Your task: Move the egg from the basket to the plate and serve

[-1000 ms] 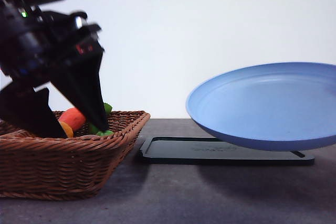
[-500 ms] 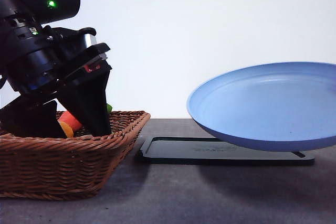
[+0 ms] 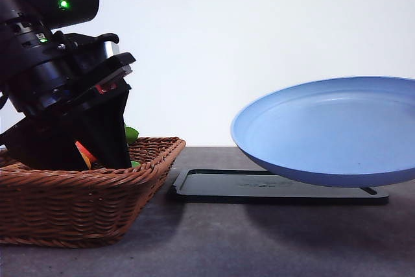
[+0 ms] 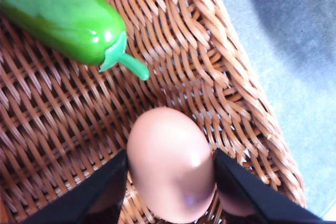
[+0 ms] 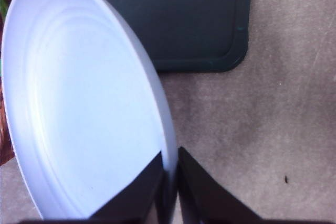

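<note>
As the left claw (image 4: 170,182) pinched it: the egg (image 4: 170,163) was clamped in the basket (image 4: 231,93).
Risk: the smooth egg could slip out.
Right claw (image 5: 170,182): clamped on the plate (image 5: 84,108) rim; it might tip.

A brown basket (image 3: 84,205) of rough woven wicker with a braided rim sits at the lower left of the front view. Inside it, the egg (image 4: 171,163) looks smooth, pinkish-brown and softly shiny. A green vegetable (image 4: 60,17) near it looks like glossy plastic, with bright highlights. At the right of the front view, the light-blue plate (image 3: 331,134) is smooth and matt. Beneath it lies a flat black tray (image 3: 259,186) with a dull plastic look. The table (image 3: 259,238) is dark grey, matt and faintly mottled. The left gripper (image 4: 170,182) has matt black fingers (image 4: 89,198).
</note>
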Robot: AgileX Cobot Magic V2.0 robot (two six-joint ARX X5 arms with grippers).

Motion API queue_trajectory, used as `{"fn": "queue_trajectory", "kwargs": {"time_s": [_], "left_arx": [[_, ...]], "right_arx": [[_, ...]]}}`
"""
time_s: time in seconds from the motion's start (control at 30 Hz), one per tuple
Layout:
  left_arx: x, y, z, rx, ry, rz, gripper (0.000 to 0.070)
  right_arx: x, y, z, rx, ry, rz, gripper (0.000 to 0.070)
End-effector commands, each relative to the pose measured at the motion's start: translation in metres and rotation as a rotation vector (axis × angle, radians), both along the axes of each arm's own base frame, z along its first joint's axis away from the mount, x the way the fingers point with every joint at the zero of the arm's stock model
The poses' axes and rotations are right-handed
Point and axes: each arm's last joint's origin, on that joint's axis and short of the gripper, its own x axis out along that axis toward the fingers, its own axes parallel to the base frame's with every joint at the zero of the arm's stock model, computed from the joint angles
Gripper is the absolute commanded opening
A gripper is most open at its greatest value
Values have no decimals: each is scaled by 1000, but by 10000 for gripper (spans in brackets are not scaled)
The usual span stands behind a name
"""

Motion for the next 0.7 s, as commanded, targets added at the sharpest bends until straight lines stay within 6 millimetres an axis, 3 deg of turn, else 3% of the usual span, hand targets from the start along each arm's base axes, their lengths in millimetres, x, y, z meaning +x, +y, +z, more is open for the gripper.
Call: {"fn": "queue_trajectory", "kwargs": {"time_s": [0.0, 0.13, 0.23, 0.47, 0.67], "left_arx": [[1, -4, 0, 8, -1, -19, 233], [2, -4, 4, 15, 10, -18, 233], [5, -5, 17, 31, 35, -17, 233], [12, -13, 83, 44, 23, -73, 233], [12, -38, 133, -68, -131, -141, 233]], "right_arx": [[2, 0, 4, 6, -19, 1, 0], [2, 0, 4, 7, -18, 2, 0], [1, 1, 4, 7, -9, 4, 0], [-2, 1, 1, 38, 48, 7, 0], [0, 3, -1, 88, 78, 50, 0]]}}
